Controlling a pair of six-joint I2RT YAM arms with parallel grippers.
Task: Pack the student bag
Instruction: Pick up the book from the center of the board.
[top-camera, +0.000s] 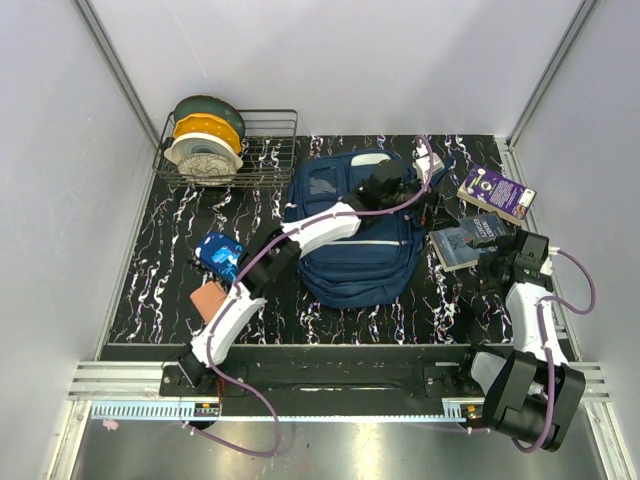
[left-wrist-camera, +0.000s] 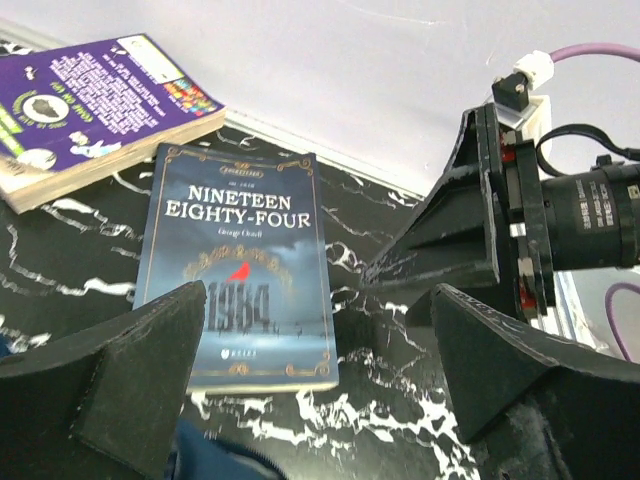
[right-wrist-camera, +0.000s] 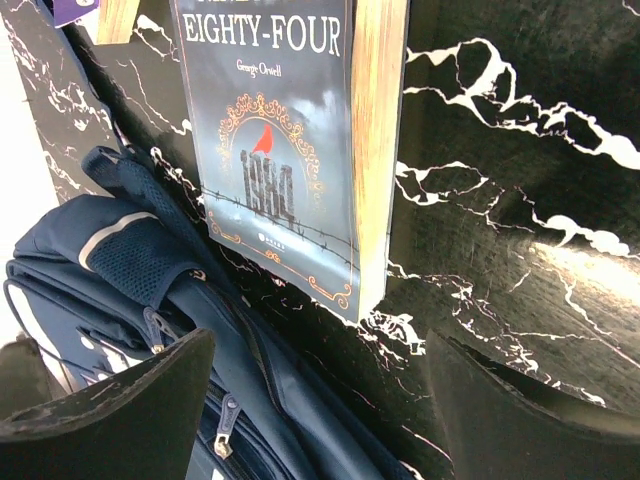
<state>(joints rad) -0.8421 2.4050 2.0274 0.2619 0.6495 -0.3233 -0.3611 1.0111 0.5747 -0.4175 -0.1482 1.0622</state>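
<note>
While the big navy blue cloth student bag (top-camera: 355, 255) lies in the middle of the black marbled desk (top-camera: 160, 250), the right fingers (top-camera: 493, 252), spread wide at its three o'clock, should close squarely around the dark blue paper book (top-camera: 455, 245), and the spread left fingers (top-camera: 428, 198) face the same book.

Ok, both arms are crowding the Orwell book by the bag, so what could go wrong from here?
1. The left gripper and right gripper, both open, face the same Nineteen Eighty-Four book and could collide.
2. The book lies flat on the table, so the jaws may shove it rather than lift it.
3. The student bag has its mesh pocket close beside the book; a jaw could snag there.
</note>
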